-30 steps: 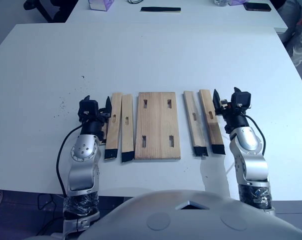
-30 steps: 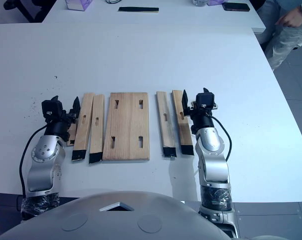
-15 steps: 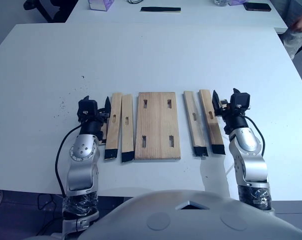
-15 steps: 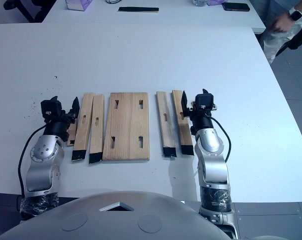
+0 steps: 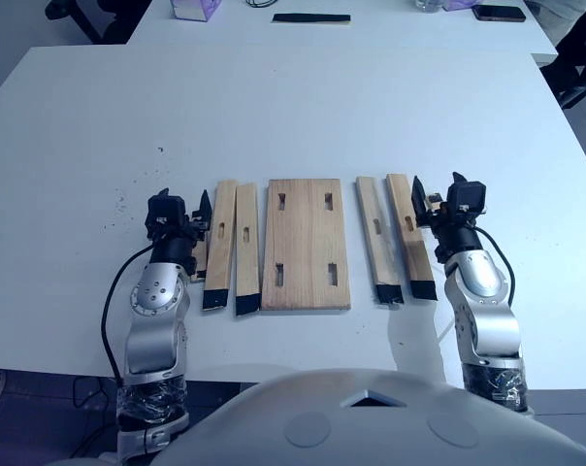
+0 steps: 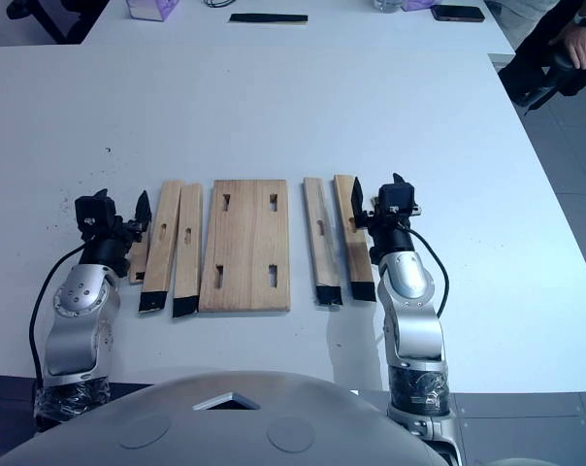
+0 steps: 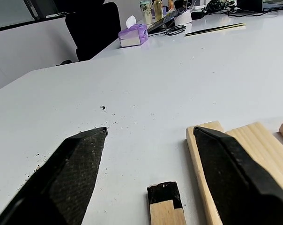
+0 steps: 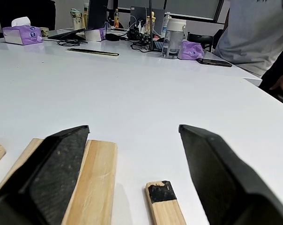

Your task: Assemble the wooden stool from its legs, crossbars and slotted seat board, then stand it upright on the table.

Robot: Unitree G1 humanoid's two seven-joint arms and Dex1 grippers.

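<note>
The slotted seat board lies flat at the table's near middle. Two legs with black ends lie to its left, and two more to its right. My left gripper sits open just left of the left legs, low over a short crossbar that lies between its fingers. My right gripper sits open just right of the right legs, with another short crossbar on the table between its fingers. Neither holds anything.
Dark specks dot the white table at the left. A second table behind carries a purple tissue box, a black strip and a phone. A person sits past the far right corner.
My left gripper has shifted slightly to the left, away from the legs. The right arm and the wooden parts have not moved.
</note>
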